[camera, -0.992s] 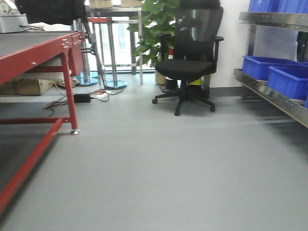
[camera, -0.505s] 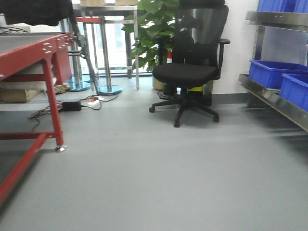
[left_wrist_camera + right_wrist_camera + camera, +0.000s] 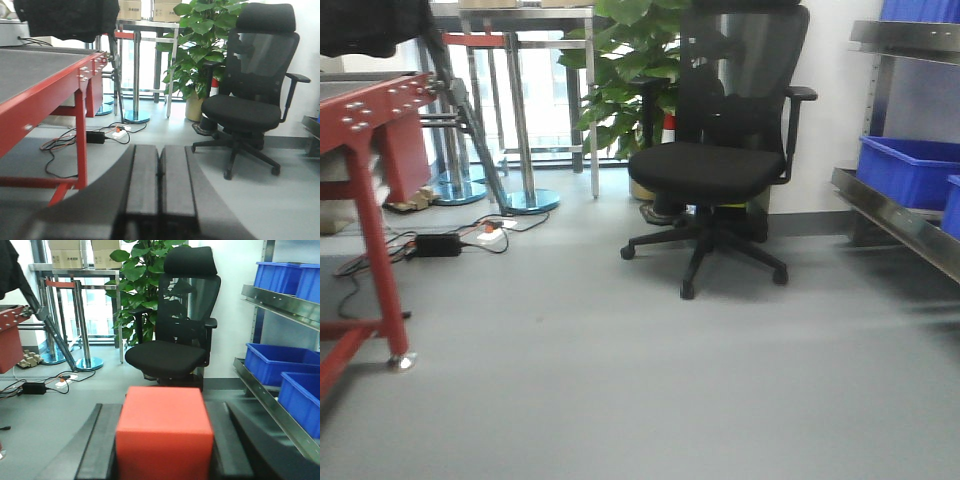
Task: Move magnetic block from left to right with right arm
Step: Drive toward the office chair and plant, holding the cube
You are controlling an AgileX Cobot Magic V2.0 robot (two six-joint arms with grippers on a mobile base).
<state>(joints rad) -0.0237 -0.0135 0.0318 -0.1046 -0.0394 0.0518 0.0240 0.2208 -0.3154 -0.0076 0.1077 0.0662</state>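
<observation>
Sliding leftward since a second ago, the red table (image 3: 360, 110) now shows only a corner and one leg at the front view's left edge, and the chair (image 3: 715, 170) looms nearer, mid-frame. Bare grey floor (image 3: 620, 380) lies open between the table and the steel shelf (image 3: 900, 228), whose blue bins (image 3: 905, 170) line the right edge. Cables (image 3: 470, 243) trail on the floor beyond the table leg. The right gripper (image 3: 164, 452) is clamped on the block (image 3: 165, 427), which sits squarely between its two fingers (image 3: 97, 440) and fills the gap. The left gripper (image 3: 160, 185) has its fingers pressed together, holding nothing.
</observation>
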